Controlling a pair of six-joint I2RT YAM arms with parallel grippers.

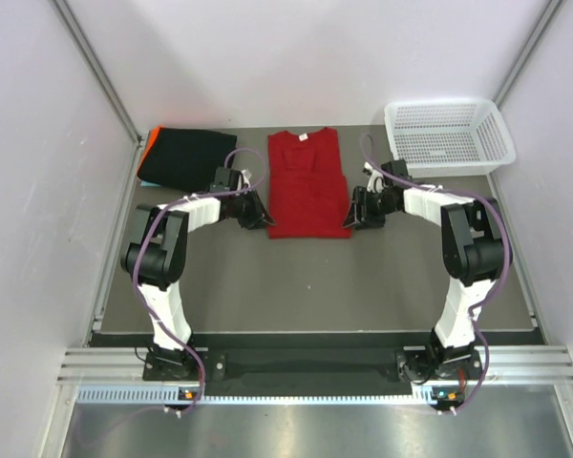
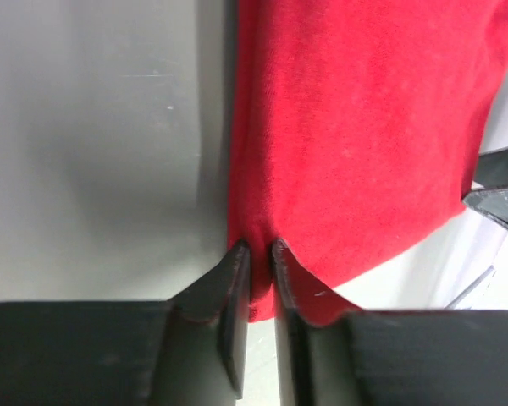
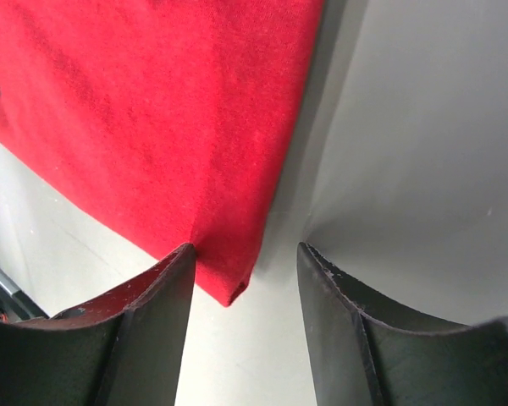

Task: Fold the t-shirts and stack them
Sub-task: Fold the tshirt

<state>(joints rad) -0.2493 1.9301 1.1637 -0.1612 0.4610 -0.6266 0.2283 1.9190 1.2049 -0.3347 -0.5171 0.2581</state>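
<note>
Nearest, the two arm bases sit bolted at the near edge of the dark grey table (image 1: 315,286), and both arms reach forward and bend inward toward the middle.

The left gripper (image 1: 261,219) is at the near left corner of the red t-shirt (image 1: 306,186). In the left wrist view its fingers (image 2: 237,279) stand drawn almost together, with the shirt's edge running into the narrow slot between them, so the left gripper (image 2: 258,249) is pinched on the cloth. The rest of the red t-shirt (image 2: 364,127) spreads flat on the table beyond.

The right gripper (image 1: 351,218) is at the near right corner. In the right wrist view its jaws are spread wide. The corner of the red t-shirt (image 3: 152,110) lies between them, close against the left finger (image 3: 165,288) and apart from the other, so the right gripper (image 3: 245,249) is released and grips nothing.

The red t-shirt lies in the middle of the table as a long narrow panel, its collar at the far end.

At the far left a folded black t-shirt (image 1: 186,157) lies flat, with a sliver of orange cloth (image 1: 145,151) showing at its left edge. At the far right corner stands a white mesh basket (image 1: 449,167).
</note>
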